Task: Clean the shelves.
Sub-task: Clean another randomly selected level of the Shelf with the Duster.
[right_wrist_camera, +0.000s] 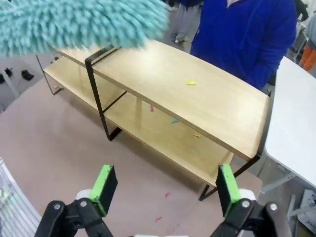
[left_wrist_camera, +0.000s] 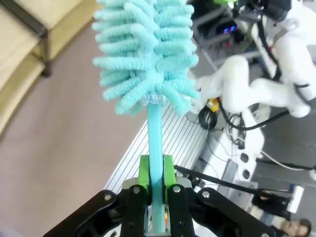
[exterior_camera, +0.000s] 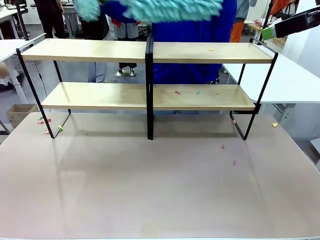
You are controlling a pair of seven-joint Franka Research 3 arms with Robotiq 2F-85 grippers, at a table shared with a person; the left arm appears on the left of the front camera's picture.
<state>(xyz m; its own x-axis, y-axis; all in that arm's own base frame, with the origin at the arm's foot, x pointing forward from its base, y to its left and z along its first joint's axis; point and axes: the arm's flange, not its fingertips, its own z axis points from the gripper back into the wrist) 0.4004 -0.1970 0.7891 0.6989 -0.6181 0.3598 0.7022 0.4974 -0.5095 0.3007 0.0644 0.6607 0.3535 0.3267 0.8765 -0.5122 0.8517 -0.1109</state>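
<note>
My left gripper [left_wrist_camera: 155, 190] clamps the smooth turquoise handle [left_wrist_camera: 154, 143] of a shaggy chenille duster [left_wrist_camera: 145, 54], its blurred head cut off above the shelves [exterior_camera: 150, 95], pale wood boards in a thin black frame across the far tabletop [exterior_camera: 150, 185]; my right gripper [right_wrist_camera: 160, 190] hangs wide apart.

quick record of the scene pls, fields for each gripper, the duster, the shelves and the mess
shelves: two boards in black frame, on the tabletop
left gripper: jaws shut on the teal duster handle
right gripper: jaws open, empty, raised near the shelves' right end
top board: one yellow scrap
lower board: few coloured scraps, right half
tabletop: stray scraps too
person: blue top, behind the shelves
</note>
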